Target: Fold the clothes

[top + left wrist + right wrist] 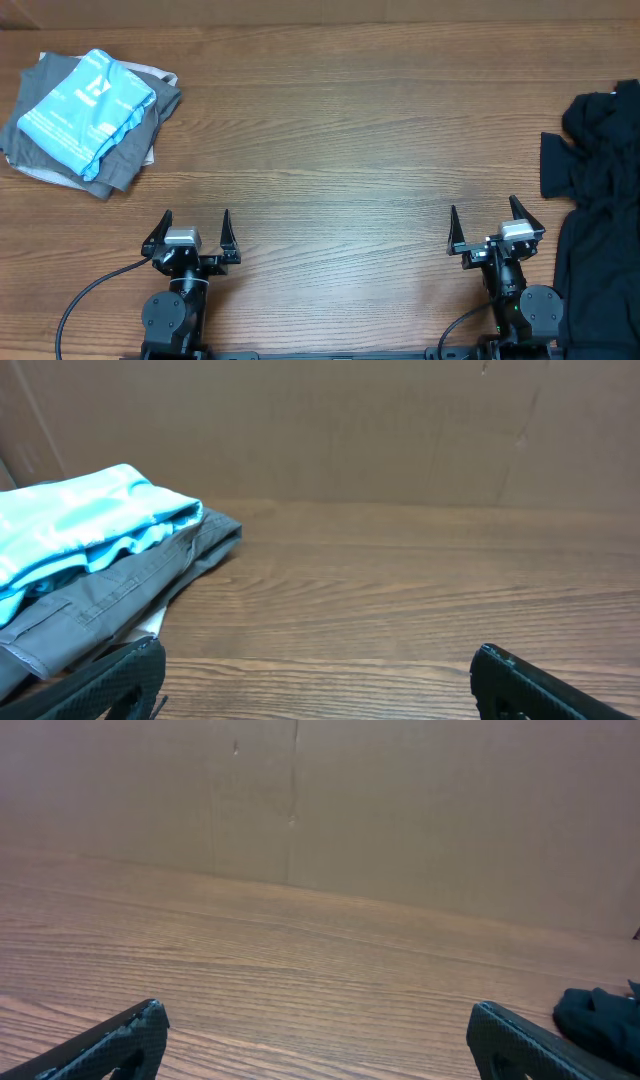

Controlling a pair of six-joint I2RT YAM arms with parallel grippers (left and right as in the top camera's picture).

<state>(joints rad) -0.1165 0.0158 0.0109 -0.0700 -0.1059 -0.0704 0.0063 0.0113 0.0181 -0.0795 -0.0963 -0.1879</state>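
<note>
A heap of black clothes (598,190) lies crumpled along the table's right edge, and a corner of the black clothes (598,1018) shows at the right of the right wrist view. My right gripper (483,218) stands open near the front edge, just left of that heap, with nothing between its fingers (520,1042). My left gripper (196,222) is open too, at the front left, far from the black clothes, holding nothing; its fingers (112,678) frame bare wood.
At the back left sits a folded stack of grey and light-blue garments (88,118), also seen at the left as the folded stack (95,565). A brown cardboard wall (320,800) closes off the table's far side. Wood tabletop (340,150) spans between.
</note>
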